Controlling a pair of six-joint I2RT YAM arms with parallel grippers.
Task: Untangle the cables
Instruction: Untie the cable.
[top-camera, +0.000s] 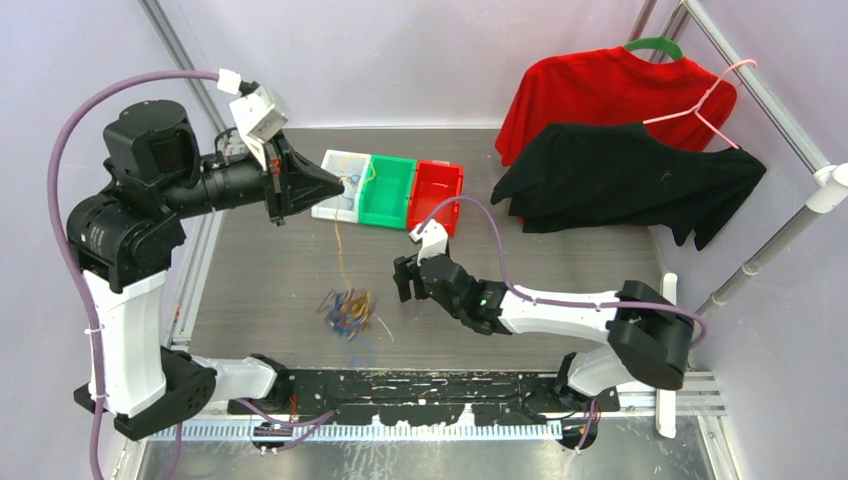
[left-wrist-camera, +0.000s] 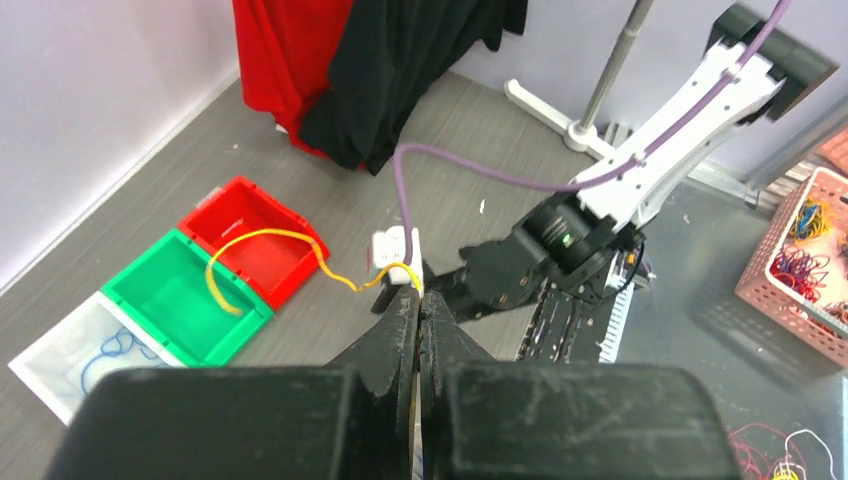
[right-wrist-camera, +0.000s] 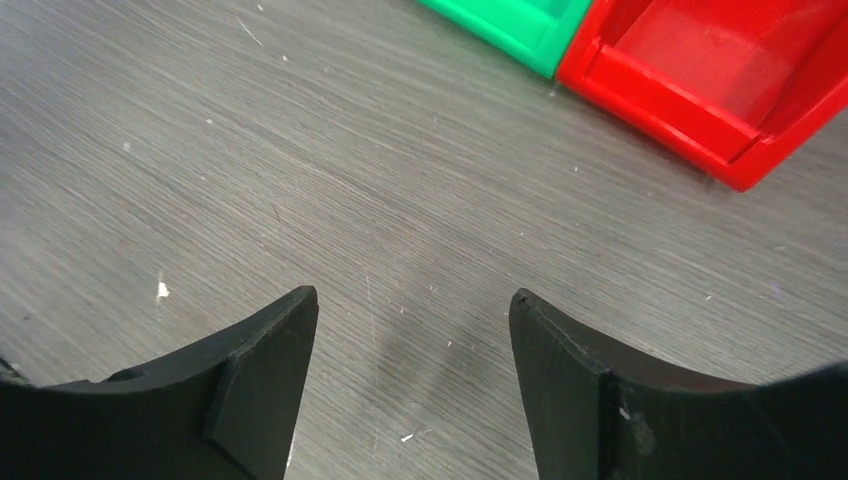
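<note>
- While the left arm (top-camera: 150, 215) is holding one yellow cable (left-wrist-camera: 262, 233) high above the table (top-camera: 260, 280), a slow, steady pull toward the bins seems wisest, so that the strand is slipping free rather than hauling everything along.
- Stretched low across the table, the right arm (top-camera: 560, 305) is hovering near the tangle, well placed for pinning it.
- The green bin (left-wrist-camera: 165, 310) and red bin (left-wrist-camera: 235, 212) are lying under the cable's drooping loop.
- The tangle of cables (top-camera: 347, 312) is lying between the arms at the strand's lower end; whether it is resting or dangling, I cannot tell.
- The right gripper (right-wrist-camera: 412, 300) is gaping, gripping nothing.
- The left gripper (left-wrist-camera: 418, 292) is pinching the yellow cable tightly.
</note>
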